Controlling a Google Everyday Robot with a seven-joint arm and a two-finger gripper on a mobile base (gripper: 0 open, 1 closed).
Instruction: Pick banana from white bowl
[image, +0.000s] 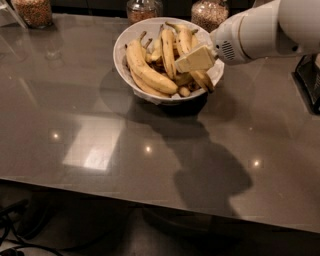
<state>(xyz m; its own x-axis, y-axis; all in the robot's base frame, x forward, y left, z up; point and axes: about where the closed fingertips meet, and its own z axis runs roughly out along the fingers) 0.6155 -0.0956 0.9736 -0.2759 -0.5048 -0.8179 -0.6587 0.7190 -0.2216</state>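
Observation:
The white bowl (131, 44) stands at the back middle of the grey table and holds a heap of bananas. The long slim banana (204, 80) runs from a greenish stem at the bowl's far rim down to a dark tip at its right rim. A thicker, curved banana (148, 71) lies on the left of the heap. My gripper (195, 59), on a white arm coming in from the right, sits right over the middle of the slim banana and hides that part of it.
Three glass jars stand along the table's back edge: one at the left (34, 11), one behind the bowl (144, 8), one to the right (209, 13). A dark object (309, 82) sits at the right edge. Cables lie on the floor at the lower left.

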